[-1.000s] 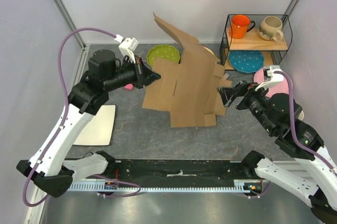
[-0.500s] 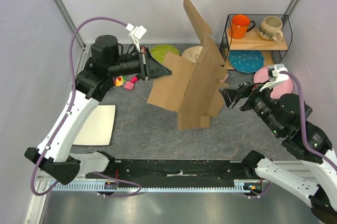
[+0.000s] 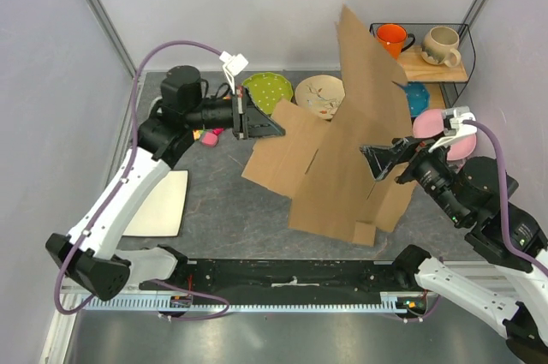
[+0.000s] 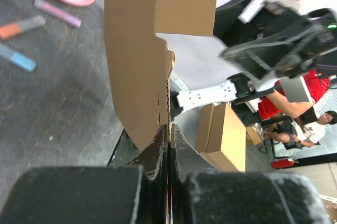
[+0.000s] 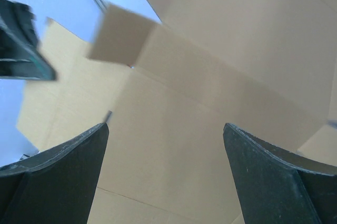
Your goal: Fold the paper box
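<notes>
The paper box point(image 3: 342, 150) is a brown corrugated cardboard sheet with flaps, lifted and tilted steeply, its top flap up by the wire rack and its lower corner near the table's front. My left gripper point(image 3: 278, 130) is shut on the sheet's left edge; in the left wrist view the fingertips point(image 4: 169, 129) pinch the thin cardboard edge point(image 4: 142, 76). My right gripper point(image 3: 370, 158) stands open just short of the sheet's right face. In the right wrist view the cardboard point(image 5: 210, 76) fills the space ahead of the spread right gripper point(image 5: 166, 126), with nothing between its fingers.
A green dotted plate point(image 3: 264, 88) and a cream bowl point(image 3: 319, 94) sit behind the sheet. At the back right a wire rack point(image 3: 377, 64) holds an orange mug point(image 3: 391, 40), a beige mug point(image 3: 443, 45) and a blue plate point(image 3: 418, 94). A pink plate point(image 3: 437, 128) and a white tray point(image 3: 161, 203) lie at the sides.
My left gripper has swung the cardboard up off the table and over to the right. The sheet now is just in front of the right gripper, which has hardly moved.
</notes>
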Available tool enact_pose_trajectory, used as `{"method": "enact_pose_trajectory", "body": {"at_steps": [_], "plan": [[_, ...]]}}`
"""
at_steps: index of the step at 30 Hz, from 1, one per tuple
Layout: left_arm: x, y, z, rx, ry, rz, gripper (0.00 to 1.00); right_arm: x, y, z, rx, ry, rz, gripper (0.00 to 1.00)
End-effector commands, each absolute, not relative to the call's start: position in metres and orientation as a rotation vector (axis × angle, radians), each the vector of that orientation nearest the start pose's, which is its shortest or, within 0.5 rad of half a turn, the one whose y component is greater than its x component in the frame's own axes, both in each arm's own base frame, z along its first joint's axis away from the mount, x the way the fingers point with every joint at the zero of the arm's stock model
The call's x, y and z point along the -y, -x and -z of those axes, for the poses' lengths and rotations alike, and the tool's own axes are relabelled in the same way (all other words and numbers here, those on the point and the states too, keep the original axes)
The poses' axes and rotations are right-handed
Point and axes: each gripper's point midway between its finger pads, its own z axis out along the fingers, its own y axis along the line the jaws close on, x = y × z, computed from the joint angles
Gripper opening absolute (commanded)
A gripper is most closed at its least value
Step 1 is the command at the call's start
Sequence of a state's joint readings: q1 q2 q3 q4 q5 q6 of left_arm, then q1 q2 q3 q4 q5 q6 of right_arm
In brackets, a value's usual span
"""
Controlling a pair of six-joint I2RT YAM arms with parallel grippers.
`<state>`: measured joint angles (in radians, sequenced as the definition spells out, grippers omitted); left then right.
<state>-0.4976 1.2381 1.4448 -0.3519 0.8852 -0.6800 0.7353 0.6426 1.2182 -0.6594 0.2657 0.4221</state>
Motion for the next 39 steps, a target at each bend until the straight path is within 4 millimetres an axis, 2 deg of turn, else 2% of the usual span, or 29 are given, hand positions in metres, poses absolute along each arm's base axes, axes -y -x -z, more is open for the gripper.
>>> {"method": "enact_pose_trajectory", "body": {"at_steps": [1, 2, 5, 6, 7, 10, 11, 12, 13, 14, 15, 16, 17, 18, 19, 20, 21, 22, 23, 24, 25, 27, 28, 30, 31, 32, 34, 36, 39], "plan": [[0.291, -0.232, -0.347, -1.987, -0.609, 1.574, 0.06, -0.123, -0.179, -0.401, -1.677, 0.055, -0.672, 0.98], [0.285, -0.243, -0.331, -2.021, -0.578, 1.55, 0.09, -0.123, -0.179, -0.397, -1.685, 0.058, -0.666, 0.98], [0.269, -0.278, -0.293, -2.099, -0.493, 1.438, 0.31, -0.122, -0.178, -0.389, -1.703, 0.063, -0.657, 0.98], [0.263, -0.292, -0.283, -2.118, -0.453, 1.366, 0.46, -0.12, -0.177, -0.387, -1.705, 0.061, -0.654, 0.98], [0.253, -0.305, -0.277, -2.135, -0.399, 1.313, 0.52, -0.12, -0.177, -0.386, -1.707, 0.059, -0.653, 0.98], [0.226, -0.335, -0.263, -2.171, -0.228, 1.109, 0.65, -0.12, -0.178, -0.38, -1.719, 0.065, -0.641, 0.98], [0.217, -0.338, -0.269, -2.148, -0.19, 1.042, 0.69, -0.121, -0.179, -0.377, -1.727, 0.067, -0.637, 0.98], [0.2, -0.352, -0.267, -2.136, -0.083, 0.903, 0.79, -0.122, -0.18, -0.375, -1.733, 0.07, -0.635, 0.98], [0.192, -0.353, -0.274, -2.102, -0.033, 0.857, 0.81, -0.123, -0.18, -0.374, -1.735, 0.071, -0.636, 0.98], [0.184, -0.351, -0.267, -2.103, 0.018, 0.82, 0.87, -0.125, -0.182, -0.369, -1.745, 0.074, -0.631, 0.98], [0.17, -0.348, -0.286, -2.021, 0.11, 0.77, 0.99, -0.127, -0.184, -0.367, -1.745, 0.074, -0.631, 0.98], [0.17, -0.34, -0.287, -2.004, 0.148, 0.76, 1.0, -0.128, -0.185, -0.366, -1.745, 0.074, -0.633, 0.98], [0.168, -0.329, -0.264, -2.036, 0.199, 0.74, 1.0, -0.13, -0.187, -0.358, -1.76, 0.078, -0.627, 0.98], [0.163, -0.316, -0.275, -1.973, 0.312, 0.742, 1.0, -0.132, -0.19, -0.357, -1.756, 0.076, -0.63, 0.98], [0.181, -0.297, -0.264, -1.994, 0.31, 0.77, 1.0, -0.135, -0.191, -0.354, -1.761, 0.081, -0.632, 0.98], [0.184, -0.279, -0.23, -2.046, 0.359, 0.751, 1.0, -0.138, -0.193, -0.346, -1.776, 0.085, -0.631, 0.98], [0.181, -0.272, -0.219, -2.016, 0.529, 0.748, 1.0, -0.142, -0.196, -0.345, -1.775, 0.087, -0.636, 0.98], [0.195, -0.241, -0.195, -2.053, 0.525, 0.787, 1.0, -0.144, -0.197, -0.341, -1.782, 0.085, -0.64, 0.98], [0.196, -0.229, -0.182, -2.056, 0.592, 0.793, 1.0, -0.147, -0.2, -0.336, -1.793, 0.09, -0.64, 0.98], [0.193, -0.225, -0.175, -1.997, 0.778, 0.818, 1.0, -0.149, -0.2, -0.335, -1.796, 0.09, -0.644, 0.98], [0.203, -0.202, -0.156, -2.038, 0.772, 0.848, 1.0, -0.15, -0.201, -0.333, -1.802, 0.091, -0.646, 0.98], [0.204, -0.192, -0.145, -2.0, 0.9, 0.858, 1.0, -0.152, -0.202, -0.329, -1.811, 0.091, -0.648, 0.98], [0.218, -0.176, -0.138, -2.047, 0.849, 0.864, 1.0, -0.152, -0.202, -0.328, -1.813, 0.087, -0.65, 0.98], [0.222, -0.166, -0.128, -2.06, 0.89, 0.818, 0.99, -0.152, -0.202, -0.324, -1.816, 0.08, -0.651, 0.98], [0.235, -0.152, -0.128, -2.093, 0.866, 0.837, 0.99, -0.152, -0.202, -0.322, -1.821, 0.077, -0.649, 0.98], [0.239, -0.147, -0.107, -2.134, 0.851, 0.742, 0.99, -0.153, -0.202, -0.318, -1.829, 0.071, -0.653, 0.98], [0.251, -0.139, -0.092, -2.177, 0.91, 0.713, 1.0, -0.152, -0.202, -0.317, -1.826, 0.059, -0.659, 0.98], [0.265, -0.136, -0.076, -2.208, 0.922, 0.687, 1.0, -0.152, -0.201, -0.315, -1.825, 0.056, -0.665, 0.98], [0.283, -0.139, -0.074, -2.183, 0.919, 0.759, 1.0, -0.146, -0.197, -0.315, -1.824, 0.052, -0.657, 0.98]]}}
